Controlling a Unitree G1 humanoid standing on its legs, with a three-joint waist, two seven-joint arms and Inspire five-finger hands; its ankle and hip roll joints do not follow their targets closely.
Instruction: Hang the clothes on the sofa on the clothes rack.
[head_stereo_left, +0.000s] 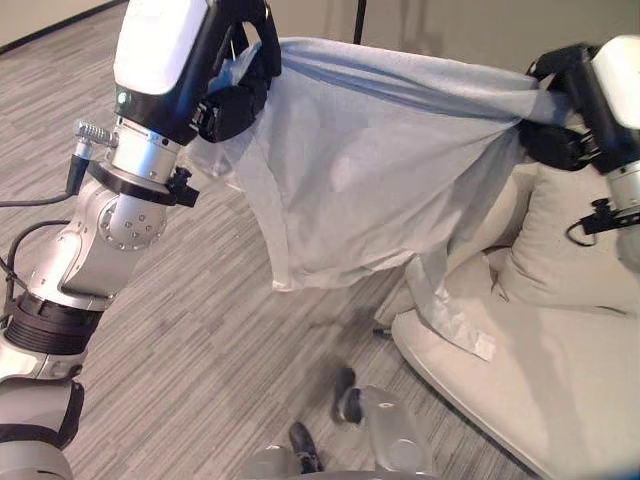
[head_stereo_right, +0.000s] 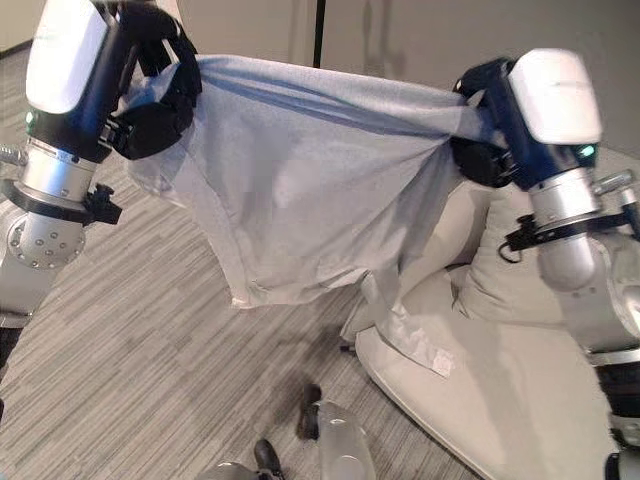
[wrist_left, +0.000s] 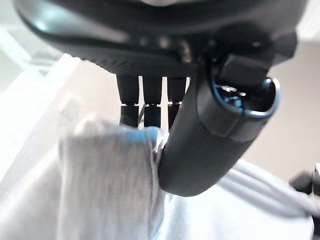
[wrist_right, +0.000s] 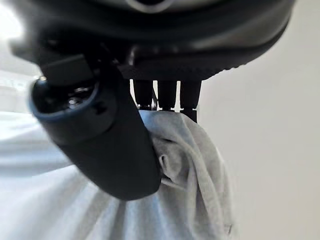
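Carpet, grey and striped, spreads below me, and the cream sofa sits at my right with a cushion leaning on its back. Between them I hold the pale grey shirt raised in the air, stretched wide between my two hands so its top edge runs in a taut line from one to the other. Its body hangs down over the carpet, and a narrow strip of it trails lower until its end lies on the sofa seat. My left arm is bent and lifted high, and my left hand has fingers and thumb closed on a bunched corner of the cloth. My right hand is raised to the same height over the sofa, with its fingers and thumb pinching the other corner. A dark pole stands behind the shirt.
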